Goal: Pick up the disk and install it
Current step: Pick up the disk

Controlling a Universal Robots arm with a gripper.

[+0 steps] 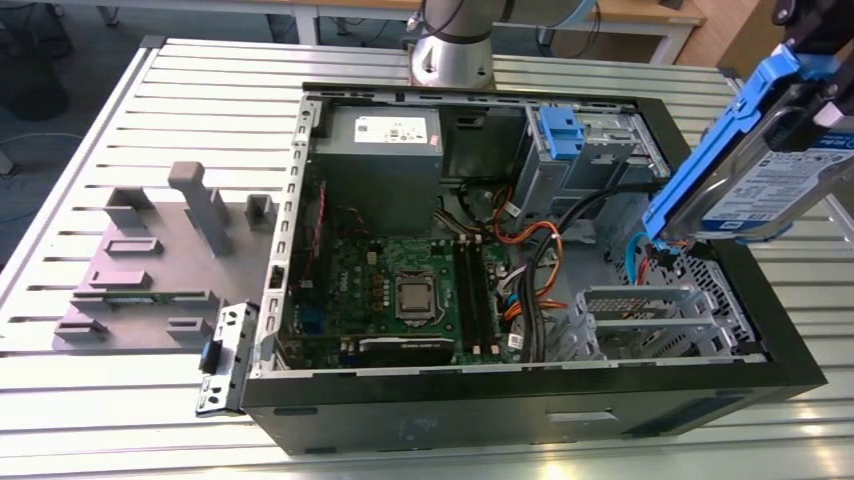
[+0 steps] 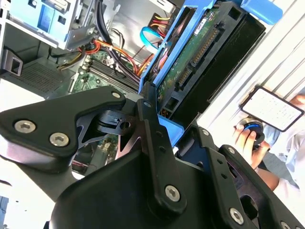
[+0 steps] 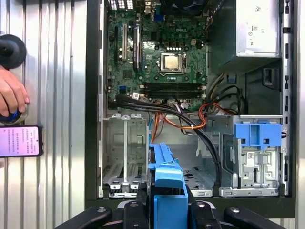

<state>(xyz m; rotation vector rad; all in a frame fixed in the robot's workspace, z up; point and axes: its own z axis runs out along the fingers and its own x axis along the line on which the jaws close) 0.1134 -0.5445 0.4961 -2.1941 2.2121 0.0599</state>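
The disk [image 1: 781, 185], a silver drive with a white-and-blue label in a blue carrier bracket, hangs tilted in the air at the exterior view's right, above the right end of the open computer case [image 1: 534, 390]. My gripper [image 1: 810, 100] is shut on it from above. In the second wrist view the disk's [image 2: 190, 67] green circuit side faces the camera, clamped between black fingers [image 2: 153, 129]. In the first wrist view the carrier's blue edge [image 3: 167, 174] stands out from my gripper [image 3: 167, 210], over the case's empty metal bay [image 3: 125, 152].
Inside the case are a motherboard [image 1: 400, 290], a grey power supply [image 1: 380, 140], loose cables [image 1: 534, 260] and a drive cage with a blue latch [image 1: 561, 130]. A grey fixture [image 1: 160, 260] lies on the slatted table. A hand [image 3: 12, 93] and phone [image 3: 19, 140] rest beside the case.
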